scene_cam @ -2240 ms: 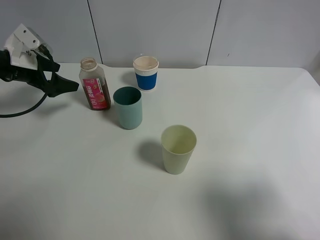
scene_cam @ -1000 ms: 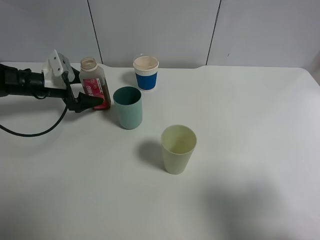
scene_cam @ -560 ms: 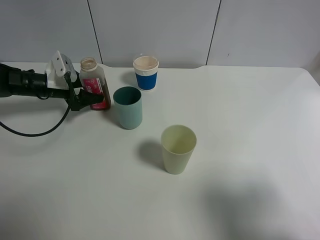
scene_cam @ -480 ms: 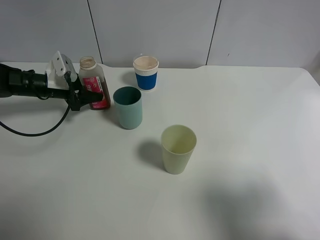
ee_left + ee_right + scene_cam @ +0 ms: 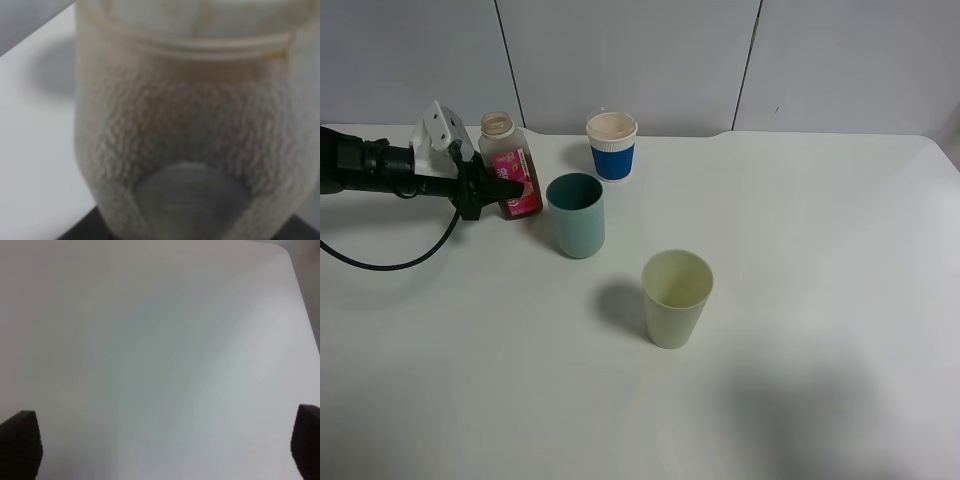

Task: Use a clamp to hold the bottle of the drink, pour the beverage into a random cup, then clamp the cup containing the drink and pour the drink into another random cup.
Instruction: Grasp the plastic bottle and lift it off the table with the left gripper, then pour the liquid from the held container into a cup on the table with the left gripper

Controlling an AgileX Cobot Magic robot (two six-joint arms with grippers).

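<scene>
The bottle (image 5: pixel 510 168), clear with a pink-red label and an open tan neck, stands at the back left of the table. My left gripper (image 5: pixel 506 190) reaches in from the left and is shut on its lower body. In the left wrist view the bottle (image 5: pixel 195 150) fills the frame, blurred, with brown beverage (image 5: pixel 200 110) showing through it. The pale yellow-green cup (image 5: pixel 676 297) stands upright near the middle. The teal cup (image 5: pixel 577 215) stands just right of the bottle. My right gripper (image 5: pixel 162 445) is open over bare table and is out of the high view.
A white paper cup with a blue sleeve (image 5: pixel 612 146) stands behind the teal cup near the back wall. The left arm's black cable (image 5: pixel 390 262) loops over the table at the left. The white table (image 5: pixel 820 250) stretches to the right.
My left gripper's jaws have closed on the bottle, which now leans slightly. The cups have not moved.
</scene>
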